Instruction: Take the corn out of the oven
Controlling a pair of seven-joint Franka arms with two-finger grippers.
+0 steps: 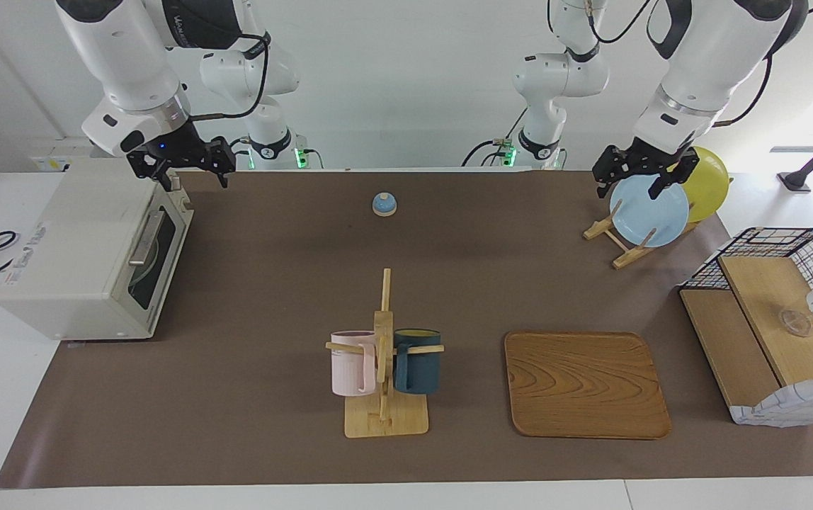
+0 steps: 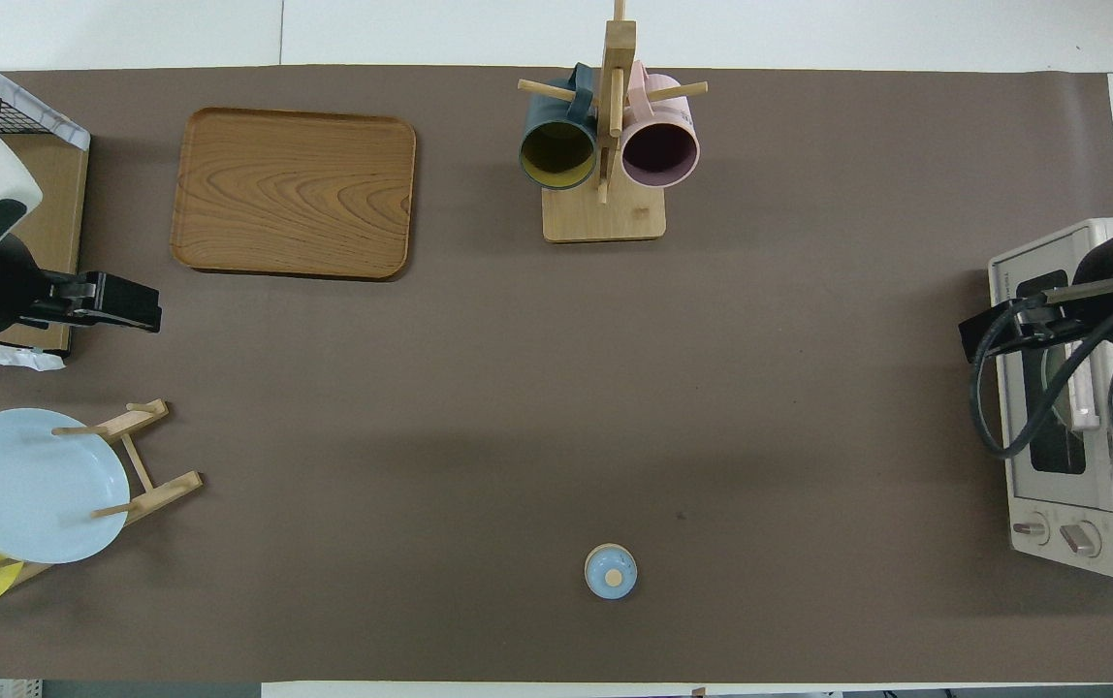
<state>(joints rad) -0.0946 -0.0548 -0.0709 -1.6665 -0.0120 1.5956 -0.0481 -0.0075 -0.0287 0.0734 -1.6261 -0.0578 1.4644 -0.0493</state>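
Up high, right gripper (image 1: 194, 177) over shut oven (image 1: 88, 262) (labels unreadable), left gripper (image 1: 637, 180) near plates (image 1: 651, 211).

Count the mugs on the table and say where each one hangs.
2. The pink mug and the dark blue mug hang on either side of the wooden mug stand, beside the wooden tray. The blue one is on the tray's side. None seems hidden.
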